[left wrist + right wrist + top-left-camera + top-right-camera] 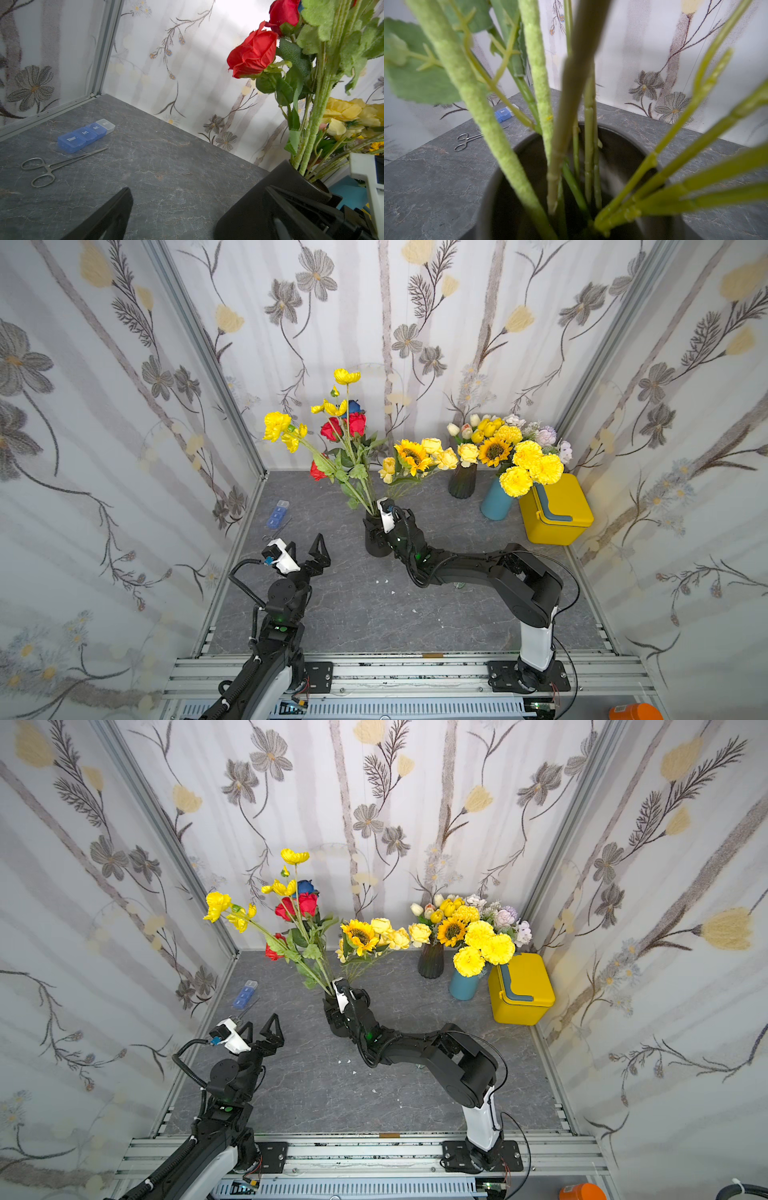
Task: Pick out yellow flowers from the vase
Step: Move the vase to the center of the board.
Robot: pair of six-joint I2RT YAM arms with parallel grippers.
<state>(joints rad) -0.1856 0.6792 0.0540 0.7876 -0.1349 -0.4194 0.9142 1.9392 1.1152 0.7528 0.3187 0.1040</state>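
Right wrist view: stems (500, 145) crowd vase (623, 133). Yellow flowers (277, 425) in vase, mid-worktop. Right hand (374, 529) low at rim, likely to reach stems; grip can't tell. Left hand (306, 541) spread wide, idle aside.

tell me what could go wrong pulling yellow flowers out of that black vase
The green stems crowd the mouth of the round black vase, so a grip may catch a red fabric rose stem too. The long-stemmed yellow flowers lean far out; a sideways pull might tip the vase.
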